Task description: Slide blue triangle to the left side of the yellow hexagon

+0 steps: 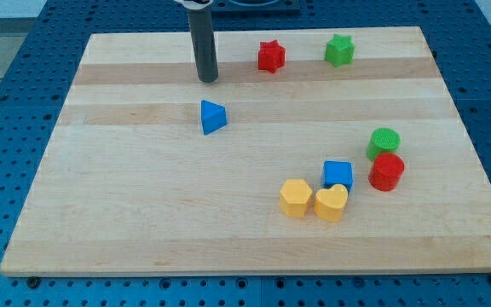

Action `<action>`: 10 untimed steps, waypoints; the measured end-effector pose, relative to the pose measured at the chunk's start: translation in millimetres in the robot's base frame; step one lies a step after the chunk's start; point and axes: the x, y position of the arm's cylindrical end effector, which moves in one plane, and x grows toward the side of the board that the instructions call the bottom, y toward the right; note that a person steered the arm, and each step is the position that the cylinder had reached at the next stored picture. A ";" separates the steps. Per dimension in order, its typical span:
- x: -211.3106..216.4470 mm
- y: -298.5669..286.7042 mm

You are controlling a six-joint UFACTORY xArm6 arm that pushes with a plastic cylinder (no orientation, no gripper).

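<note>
**Presently: blocks on the wooden board, tip above the blue triangle**

Item 1. My tip, the lower end of a dark rod; no fingers to report. It stands near the board's top edge, just above the blue triangle, apart from it.

Item 2. Blue triangle, left of centre, alone, with bare wood on every side.

Item 3. Yellow hexagon, lower right of the triangle and well apart from it, touching the yellow heart on its right. Bare wood lies to its left and below.

Item 4. Blue cube, just above the heart.

Item 5. Red cylinder with green cylinder just above it, near the right edge.

Item 6. Red star and green star, near the top edge.
</note>
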 end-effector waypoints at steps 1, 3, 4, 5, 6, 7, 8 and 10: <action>-1.4 -7.9; 87.3 14.3; 116.2 32.7; 123.3 -17.8; 144.8 -31.3; 180.7 -4.3; 189.0 30.2; 213.3 71.2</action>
